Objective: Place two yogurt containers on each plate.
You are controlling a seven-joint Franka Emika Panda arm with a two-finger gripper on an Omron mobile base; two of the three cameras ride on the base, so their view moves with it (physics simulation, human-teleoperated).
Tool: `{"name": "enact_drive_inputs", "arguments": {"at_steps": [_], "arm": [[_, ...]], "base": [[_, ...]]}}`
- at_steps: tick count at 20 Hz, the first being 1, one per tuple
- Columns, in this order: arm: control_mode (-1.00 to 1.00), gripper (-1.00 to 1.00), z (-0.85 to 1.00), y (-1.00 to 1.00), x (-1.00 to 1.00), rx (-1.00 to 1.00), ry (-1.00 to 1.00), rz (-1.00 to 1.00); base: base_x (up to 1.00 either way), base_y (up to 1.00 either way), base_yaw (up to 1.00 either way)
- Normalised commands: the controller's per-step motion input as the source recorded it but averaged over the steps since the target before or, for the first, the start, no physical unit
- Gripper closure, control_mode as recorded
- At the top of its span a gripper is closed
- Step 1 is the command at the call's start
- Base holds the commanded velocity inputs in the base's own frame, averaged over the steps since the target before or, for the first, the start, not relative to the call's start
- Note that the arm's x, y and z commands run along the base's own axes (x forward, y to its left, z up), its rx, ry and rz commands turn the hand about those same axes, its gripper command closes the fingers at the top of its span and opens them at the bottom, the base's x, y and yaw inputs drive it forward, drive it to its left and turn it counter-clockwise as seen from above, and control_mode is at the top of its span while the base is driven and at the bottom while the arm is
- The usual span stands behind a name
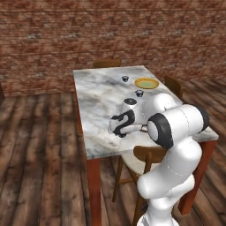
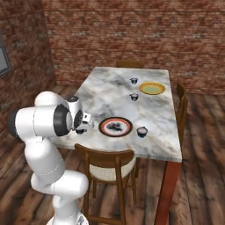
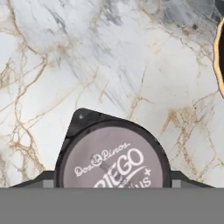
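Taking the red-rimmed plate (image 2: 115,126) as your landmark on the marble worktop (image 2: 110,90) and reading the right base view from left to right: your hand (image 2: 81,126) sits low over the worktop just left of that plate, and a yogurt cup (image 2: 79,130) shows right beneath it. In the hand view this cup (image 3: 113,162) lies close under the camera, its pale printed lid facing up, with a dark finger tip (image 3: 33,181) at either side of it; you cannot tell whether the hand has closed on it or merely straddles it. The red-rimmed plate carries no cup; its dark centre is bare. Just right of it stands a second cup (image 2: 141,131) on the worktop. Beyond the plate, toward the brick wall, a third cup (image 2: 134,96) stands alone, and a fourth (image 2: 133,80) farther still. Right of those two lies the yellow-orange plate (image 2: 152,88), its greenish centre holding nothing
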Motion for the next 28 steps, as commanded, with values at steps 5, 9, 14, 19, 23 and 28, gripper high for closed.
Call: {"name": "enact_drive_inputs", "arguments": {"at_steps": [5, 9, 14, 19, 23, 28], "arm": [[-1.0, 1.0, 0.84, -0.64, -0.06, 0.0, -0.13, -0.11], [-1.0, 1.0, 0.72, -0.93, 0.07, 0.0, -0.06, -0.15], [-1.0, 1.0, 0.19, -0.98, 0.25, 0.0, 0.01, -0.13], [-1.0, 1.0, -0.07, -0.65, 0.33, 0.0, 0.01, -0.02], [-1.0, 1.0, -0.55, -0.07, 0.42, 0.0, 0.05, 0.0], [-1.0, -1.0, -0.47, 0.0, 0.42, 0.0, 0.01, 0.0]], "base": [[0.0, 0.0, 0.0], [0.0, 0.0, 0.0], [0.0, 0.0, 0.0], [0.0, 0.0, 0.0], [0.0, 0.0, 0.0], [0.0, 0.0, 0.0]]}}
